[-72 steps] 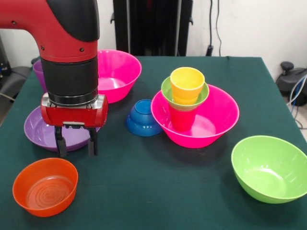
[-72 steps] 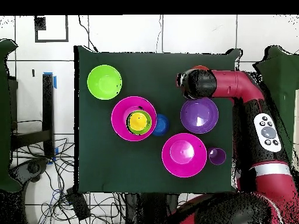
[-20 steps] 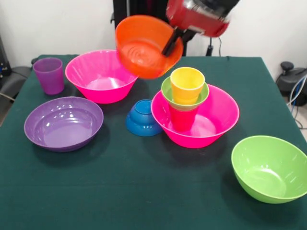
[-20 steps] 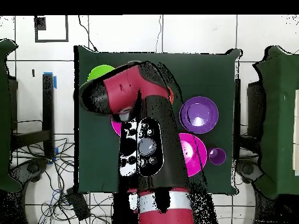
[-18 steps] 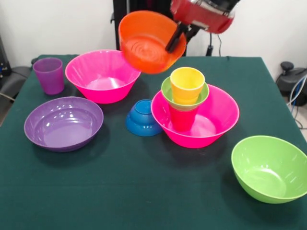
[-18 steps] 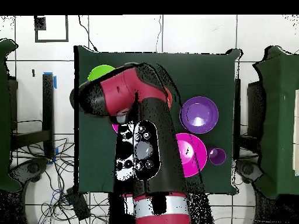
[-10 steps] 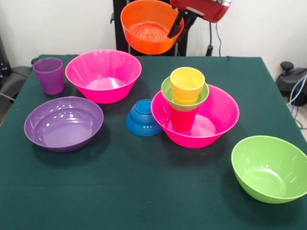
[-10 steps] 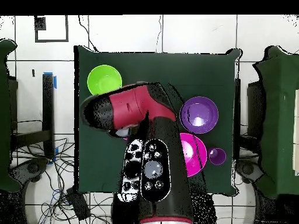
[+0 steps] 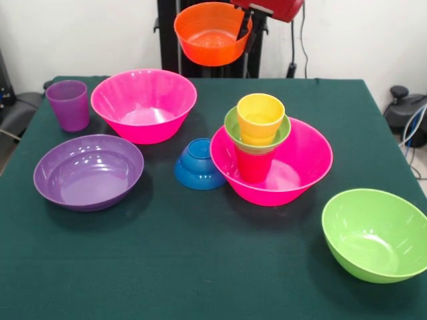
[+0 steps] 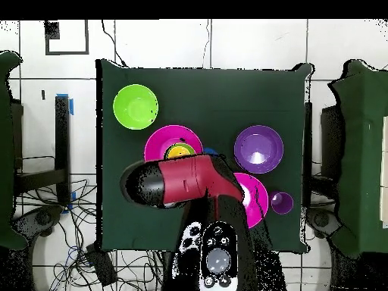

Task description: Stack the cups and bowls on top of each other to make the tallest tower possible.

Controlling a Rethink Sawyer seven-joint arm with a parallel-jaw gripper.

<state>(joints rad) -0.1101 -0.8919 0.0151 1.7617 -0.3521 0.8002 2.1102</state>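
green cloth covers the table [image 9: 200,267]. my gripper [image 9: 248,32] pinches the rim of the orange bowl [image 9: 210,33], lifted high at the far edge. below it, the yellow cup [image 9: 260,117], small green bowl [image 9: 233,130] and red cup [image 9: 253,163] are stacked in a pink bowl [image 9: 307,160], the blue bowl [image 9: 198,163] just beside.

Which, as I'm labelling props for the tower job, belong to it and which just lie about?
Job: orange bowl, two pink bowls, lime bowl, purple bowl, blue bowl, small green bowl, yellow cup, red cup, purple cup.
Lying about: floor cables.
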